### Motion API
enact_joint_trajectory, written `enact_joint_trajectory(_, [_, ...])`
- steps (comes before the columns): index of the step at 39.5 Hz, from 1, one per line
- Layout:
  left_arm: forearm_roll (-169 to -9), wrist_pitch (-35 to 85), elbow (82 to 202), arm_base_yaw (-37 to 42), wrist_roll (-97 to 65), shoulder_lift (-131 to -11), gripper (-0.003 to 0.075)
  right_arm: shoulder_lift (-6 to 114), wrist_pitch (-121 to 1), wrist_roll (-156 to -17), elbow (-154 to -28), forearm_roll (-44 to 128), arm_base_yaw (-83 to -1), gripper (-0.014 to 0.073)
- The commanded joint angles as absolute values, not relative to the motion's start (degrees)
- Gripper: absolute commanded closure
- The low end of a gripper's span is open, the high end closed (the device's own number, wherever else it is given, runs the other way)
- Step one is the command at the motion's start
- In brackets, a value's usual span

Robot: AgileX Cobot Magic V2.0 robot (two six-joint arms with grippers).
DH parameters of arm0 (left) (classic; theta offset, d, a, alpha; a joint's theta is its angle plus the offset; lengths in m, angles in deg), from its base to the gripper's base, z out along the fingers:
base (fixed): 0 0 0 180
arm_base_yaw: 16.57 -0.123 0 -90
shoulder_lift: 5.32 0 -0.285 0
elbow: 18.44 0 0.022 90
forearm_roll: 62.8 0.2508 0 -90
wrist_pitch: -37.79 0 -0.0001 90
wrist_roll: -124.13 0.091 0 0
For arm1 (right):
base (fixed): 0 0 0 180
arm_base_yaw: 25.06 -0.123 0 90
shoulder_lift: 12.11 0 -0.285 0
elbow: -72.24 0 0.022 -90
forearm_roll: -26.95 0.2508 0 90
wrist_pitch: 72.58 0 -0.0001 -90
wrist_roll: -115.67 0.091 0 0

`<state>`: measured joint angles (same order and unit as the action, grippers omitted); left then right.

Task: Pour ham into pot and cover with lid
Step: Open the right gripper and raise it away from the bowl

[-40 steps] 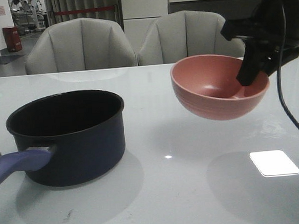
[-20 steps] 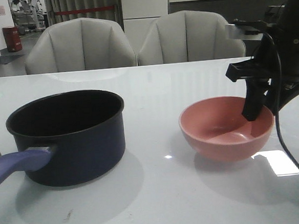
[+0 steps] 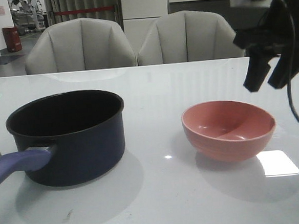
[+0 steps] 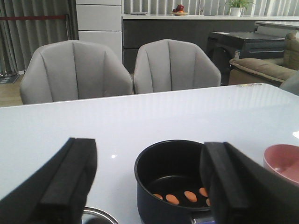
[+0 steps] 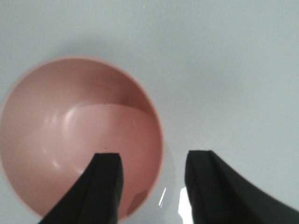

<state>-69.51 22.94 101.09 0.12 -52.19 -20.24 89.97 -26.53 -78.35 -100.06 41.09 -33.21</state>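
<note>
The dark navy pot stands on the white table at the left, its purple-blue handle pointing to the near left. In the left wrist view the pot holds several orange-pink ham slices. A steel rim, perhaps the lid, shows at that view's edge. The empty pink bowl sits on the table at the right and also shows in the right wrist view. My right gripper is open, empty, above the bowl's right rim. My left gripper is open, empty, in front of the pot.
Two grey chairs stand behind the table's far edge. A bright light patch lies on the table right of the bowl. The right arm's cable hangs down near the bowl.
The right gripper lowered the pink bowl onto the table, let go of its rim and rose above it, open. The pot has not moved.
</note>
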Motion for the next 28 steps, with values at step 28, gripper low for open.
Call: enact_joint_trajectory(28, [-70.17, 27.82, 102.73, 0.49, -52.21, -20.88, 0.0211, 40.42, -59.49, -78.47, -67.44, 45.36, -37.63, 0.0168])
